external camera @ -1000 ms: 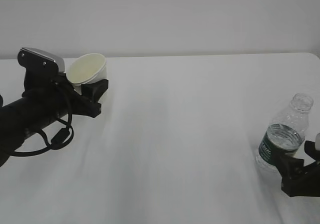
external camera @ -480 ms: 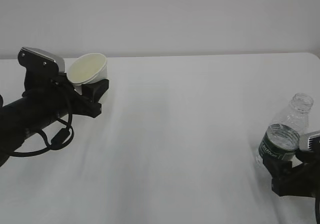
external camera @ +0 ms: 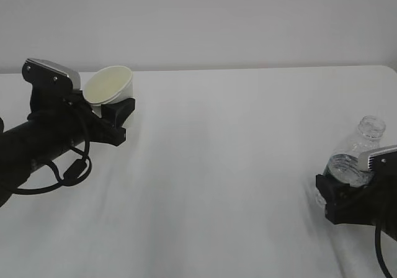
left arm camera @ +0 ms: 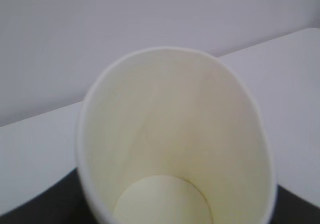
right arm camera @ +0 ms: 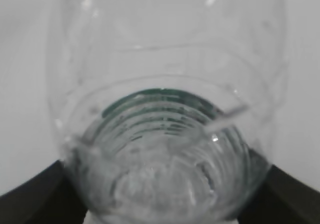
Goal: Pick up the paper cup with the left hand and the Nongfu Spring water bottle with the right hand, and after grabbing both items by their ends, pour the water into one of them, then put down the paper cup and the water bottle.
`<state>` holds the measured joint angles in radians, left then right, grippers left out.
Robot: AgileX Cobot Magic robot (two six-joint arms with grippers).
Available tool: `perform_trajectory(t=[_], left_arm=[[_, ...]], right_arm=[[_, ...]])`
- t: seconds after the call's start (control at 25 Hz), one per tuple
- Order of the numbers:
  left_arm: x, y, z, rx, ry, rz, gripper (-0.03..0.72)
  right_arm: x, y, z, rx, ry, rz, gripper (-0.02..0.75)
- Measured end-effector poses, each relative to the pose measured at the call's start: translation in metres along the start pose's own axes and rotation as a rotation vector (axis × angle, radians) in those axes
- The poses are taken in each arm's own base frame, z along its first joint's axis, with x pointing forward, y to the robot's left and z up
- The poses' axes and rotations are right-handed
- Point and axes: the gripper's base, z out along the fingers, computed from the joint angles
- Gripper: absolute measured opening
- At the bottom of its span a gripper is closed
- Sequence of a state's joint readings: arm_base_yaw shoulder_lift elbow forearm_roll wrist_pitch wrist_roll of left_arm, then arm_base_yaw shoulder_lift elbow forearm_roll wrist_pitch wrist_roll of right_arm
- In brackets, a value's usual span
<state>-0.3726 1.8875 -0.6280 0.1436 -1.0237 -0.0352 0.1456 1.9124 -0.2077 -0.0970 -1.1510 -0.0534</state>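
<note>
Sitting tilted in the left gripper (external camera: 115, 113), the paper cup (external camera: 110, 85) is at the far left of the white table (external camera: 223, 166), its mouth turned up and toward the camera so the pale cream inside shows. The gripper's black fingers (external camera: 118, 112) are clamped on the cup's lower end, one of them visible just under the white wall. From the left wrist view the cup (left arm camera: 175, 139) fills almost the whole picture, seen straight down its mouth to the round bottom, with dark gripper parts at the lower corners. The left arm (external camera: 43, 144) stretches in from the left edge, low over the table, with a loop of black cable hanging from it and a grey plate on top.

Far across the table at the right edge, the water bottle (external camera: 360, 151) stands leaning to the right, capless, its clear neck above the right gripper (external camera: 341, 197). That gripper's black fingers are closed around the bottle's lower part, hiding most of the green label. The right wrist view looks into the bottle (right arm camera: 165, 134) from close up, showing ribbed plastic, a thin arc of green, and clear water (right arm camera: 160, 179) near the bottom, with black finger tips at both lower corners.

The two grippers are well apart, with bare table between them.
</note>
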Motion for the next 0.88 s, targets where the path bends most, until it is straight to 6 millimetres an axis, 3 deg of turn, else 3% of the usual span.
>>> perform_trajectory(t=[0.24,0.52,0.88], left_arm=[[0.0000,0.0000,0.0000,0.000,0.000,0.000,0.430],[0.0000,-0.0003,0.0000,0.003,0.000,0.002,0.430],[0.0004,-0.0065,-0.0002,0.072,0.003,0.044,0.430]], right_arm=[[0.0009,0.0000,0.0020,-0.002,0.004,0.000,0.583],[0.0045,0.0003,0.0033,-0.003,0.015,0.002,0.471],[0.0043,0.0055,0.0031,-0.060,0.012,-0.021,0.463]])
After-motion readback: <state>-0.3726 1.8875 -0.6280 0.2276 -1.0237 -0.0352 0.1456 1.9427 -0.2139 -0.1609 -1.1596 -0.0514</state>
